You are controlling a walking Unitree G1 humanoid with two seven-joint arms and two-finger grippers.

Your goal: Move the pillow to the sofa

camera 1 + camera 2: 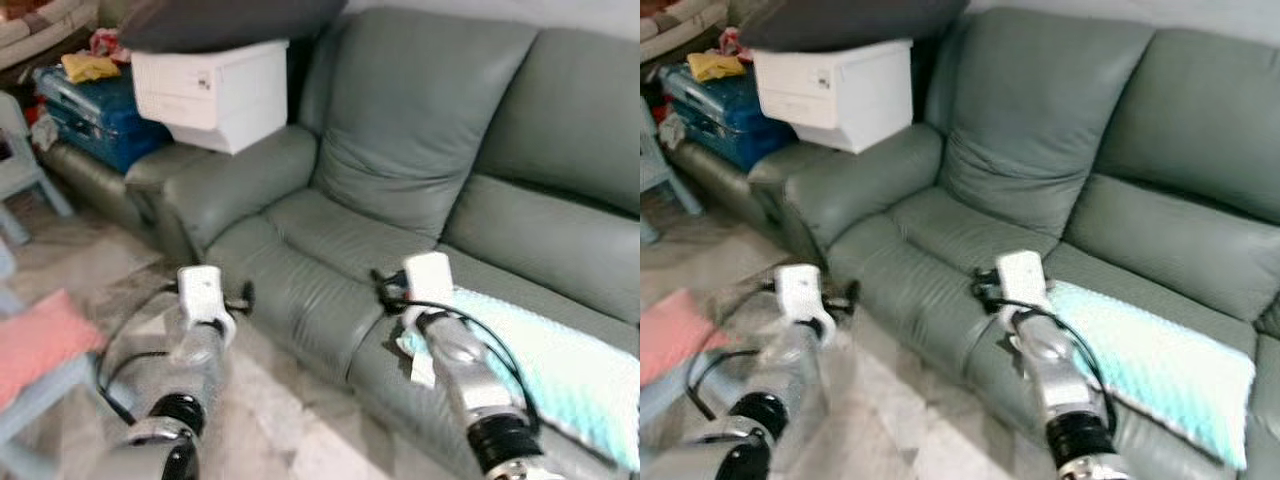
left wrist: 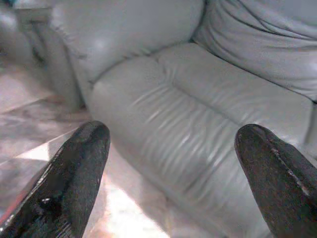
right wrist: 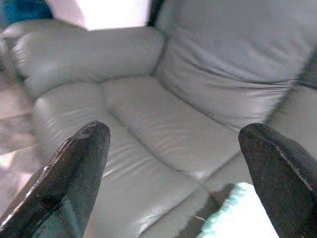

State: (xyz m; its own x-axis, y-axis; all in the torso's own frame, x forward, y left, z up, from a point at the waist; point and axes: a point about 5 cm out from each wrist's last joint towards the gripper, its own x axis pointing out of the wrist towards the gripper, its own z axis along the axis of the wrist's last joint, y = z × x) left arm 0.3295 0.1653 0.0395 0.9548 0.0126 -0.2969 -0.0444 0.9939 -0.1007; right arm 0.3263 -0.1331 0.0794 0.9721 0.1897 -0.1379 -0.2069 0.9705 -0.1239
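A pale mint pillow (image 1: 560, 370) lies flat on the grey-green leather sofa (image 1: 330, 240), on the seat right of the left one. My right gripper (image 1: 385, 288) hovers over the seat's front edge, just beyond the pillow's left end. It is open and empty, and the right wrist view looks between its fingers (image 3: 74, 168) at the left seat, with a corner of the pillow (image 3: 242, 218) below. My left gripper (image 1: 240, 298) is open too. It is held high over the floor in front of the sofa's left seat (image 2: 188, 114).
A white box (image 1: 215, 90) under a dark cushion (image 1: 220, 20) stands beside the sofa's left armrest, with a blue suitcase (image 1: 95, 115) further left. A pink cushion (image 1: 35, 345) rests on a light chair at my left. Marble floor (image 1: 270, 420) lies before the sofa.
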